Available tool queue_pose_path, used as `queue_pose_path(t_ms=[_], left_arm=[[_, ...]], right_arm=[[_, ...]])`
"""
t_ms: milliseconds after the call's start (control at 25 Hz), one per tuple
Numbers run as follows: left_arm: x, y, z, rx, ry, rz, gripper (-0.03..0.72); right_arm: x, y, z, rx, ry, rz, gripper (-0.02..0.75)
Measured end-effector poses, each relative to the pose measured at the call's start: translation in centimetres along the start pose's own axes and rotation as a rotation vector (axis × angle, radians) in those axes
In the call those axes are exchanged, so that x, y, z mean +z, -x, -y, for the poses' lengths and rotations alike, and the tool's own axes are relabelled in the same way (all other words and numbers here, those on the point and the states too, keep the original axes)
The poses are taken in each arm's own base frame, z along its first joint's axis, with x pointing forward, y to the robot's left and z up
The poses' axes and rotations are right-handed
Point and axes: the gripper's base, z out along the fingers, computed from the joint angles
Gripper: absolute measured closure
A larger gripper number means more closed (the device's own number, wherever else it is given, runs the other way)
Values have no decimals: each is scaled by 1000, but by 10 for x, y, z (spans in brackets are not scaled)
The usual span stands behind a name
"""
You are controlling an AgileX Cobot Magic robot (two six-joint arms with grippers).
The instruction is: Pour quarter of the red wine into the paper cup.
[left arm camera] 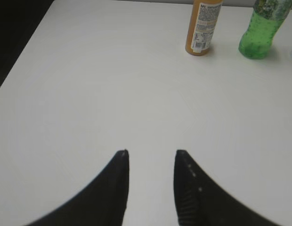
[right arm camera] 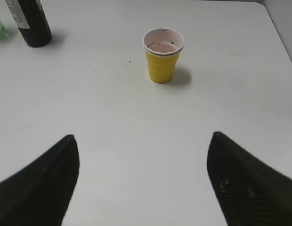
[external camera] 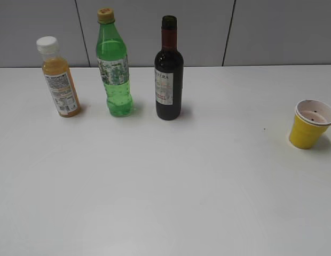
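Observation:
The red wine bottle (external camera: 168, 74), dark glass with a red foil neck and white label, stands upright and uncapped at the back middle of the white table; its base shows in the right wrist view (right arm camera: 29, 22). The yellow paper cup (external camera: 310, 124) stands upright at the far right, and also shows in the right wrist view (right arm camera: 162, 55). My right gripper (right arm camera: 142, 141) is wide open and empty, well short of the cup. My left gripper (left arm camera: 150, 153) is open and empty over bare table. Neither gripper shows in the exterior view.
A green plastic bottle (external camera: 114, 66) and an orange juice bottle (external camera: 58, 78) with a white cap stand left of the wine bottle; both show in the left wrist view (left arm camera: 260, 28) (left arm camera: 203, 27). The table's left edge (left arm camera: 23, 52) and right edge (right arm camera: 280, 33) are near.

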Motion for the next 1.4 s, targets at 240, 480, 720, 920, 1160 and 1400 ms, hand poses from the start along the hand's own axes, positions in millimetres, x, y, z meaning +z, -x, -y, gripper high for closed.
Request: queue_pose_path(t_ms=[240, 480, 720, 920, 1160, 1400], left_arm=[[0, 0, 0, 0, 0, 0, 450], [0, 0, 0, 0, 0, 0, 450], [0, 0, 0, 0, 0, 0, 450], [0, 0, 0, 0, -1, 0, 450], [0, 0, 0, 0, -1, 0, 450], [0, 0, 0, 0, -1, 0, 450]], right_arm=[[-4, 14, 0, -1, -7, 137, 88], [6, 42, 3, 4, -19, 273, 88], [37, 74, 7, 12, -33, 336, 92], [73, 98, 11, 18, -47, 375, 99], [137, 105, 16, 52, -62, 327, 104], [190, 82, 16, 103, -58, 247, 113]])
